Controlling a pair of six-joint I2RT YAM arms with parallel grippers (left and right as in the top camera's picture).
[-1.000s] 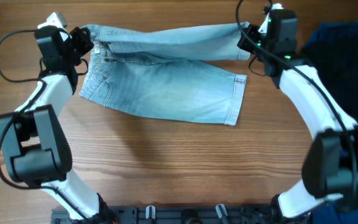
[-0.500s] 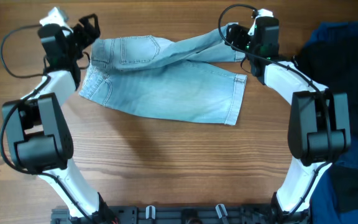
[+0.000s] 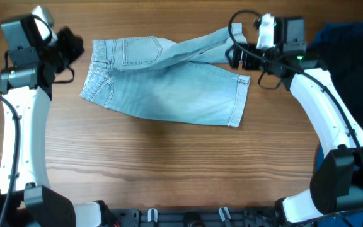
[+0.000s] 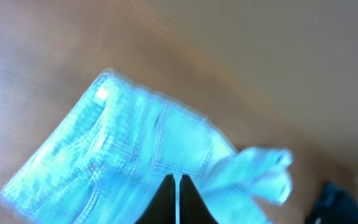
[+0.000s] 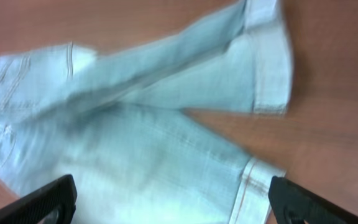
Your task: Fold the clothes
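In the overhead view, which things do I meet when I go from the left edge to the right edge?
left gripper → shorts → dark-blue fabric. The right gripper overlaps the right end of the shorts, so it is left out.

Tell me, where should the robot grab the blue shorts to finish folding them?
Probably the hemmed end of the top leg of the shorts, coming from the right. That leg lies slanted and twisted across the other instead of flat on it. Its hem lies clear of the other leg, right beside the open right gripper, so the fingers could slip around it.
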